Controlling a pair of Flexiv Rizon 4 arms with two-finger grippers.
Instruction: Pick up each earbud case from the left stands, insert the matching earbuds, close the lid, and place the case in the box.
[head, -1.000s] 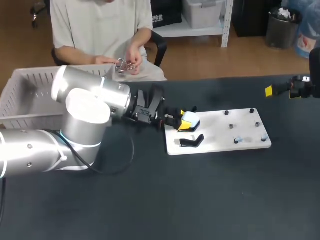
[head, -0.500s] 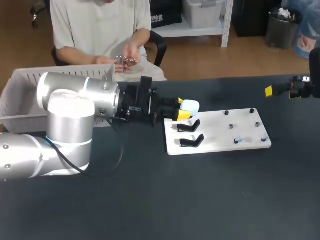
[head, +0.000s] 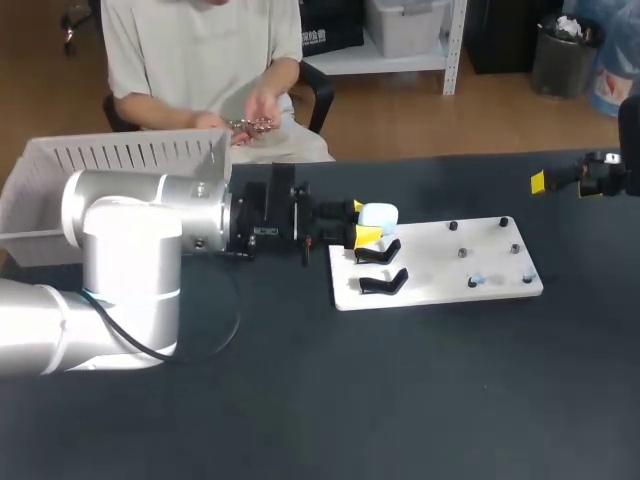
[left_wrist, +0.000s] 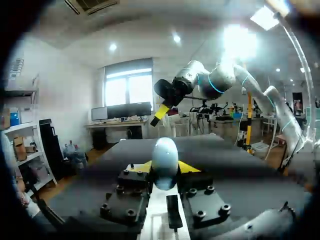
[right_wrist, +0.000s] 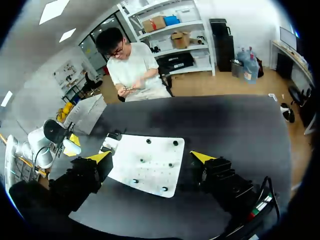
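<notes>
Left wrist view: my left fingers (left_wrist: 164, 169) are clamped on the pale blue earbud case (left_wrist: 164, 154). They hold it at the left end of the white board (head: 440, 268), just by the two black stands (head: 382, 283). The box (head: 60, 185) sits behind my left arm. My right fingers (right_wrist: 151, 157) stand wide apart, holding nothing, above the counter (head: 400, 400).

Head view: high behind, down onto table (head: 300, 400). Right wrist: elevated, shares white board (right_wrist: 155, 150). Left wrist: low, level.
</notes>
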